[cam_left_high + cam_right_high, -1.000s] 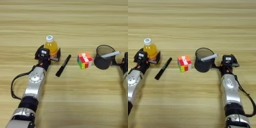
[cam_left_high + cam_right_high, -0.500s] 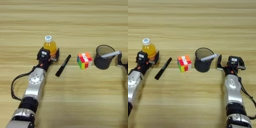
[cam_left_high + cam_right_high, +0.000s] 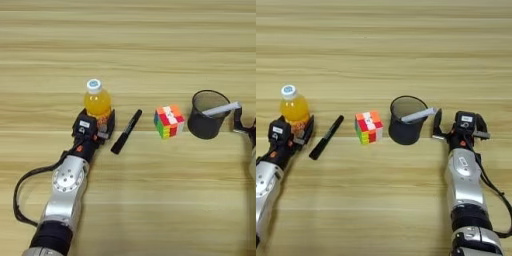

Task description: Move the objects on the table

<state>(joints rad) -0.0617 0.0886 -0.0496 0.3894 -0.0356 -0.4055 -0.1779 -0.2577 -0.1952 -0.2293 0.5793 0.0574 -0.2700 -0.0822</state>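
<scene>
A small orange-juice bottle (image 3: 97, 102) with a white cap stands upright at the left of the table (image 3: 130, 45). My left gripper (image 3: 96, 126) is shut on the bottle's base, one finger on each side. Just right of it lies a black marker (image 3: 126, 131), then a multicoloured puzzle cube (image 3: 169, 121). The black mesh pen cup (image 3: 406, 120) holds a white marker (image 3: 418, 115) leaning over its right rim. My right gripper (image 3: 458, 131) is open just right of the cup, holding nothing.
Both arms reach in from the near edge, the left arm (image 3: 67, 190) with a black cable looping beside it and the right arm (image 3: 466, 185) at the right. Bare wooden planks run across the far half of the table.
The bottle and my left gripper have slid slightly toward the near left. My right gripper has shifted a little away from the cup. Cube, black marker and cup have stayed put.
</scene>
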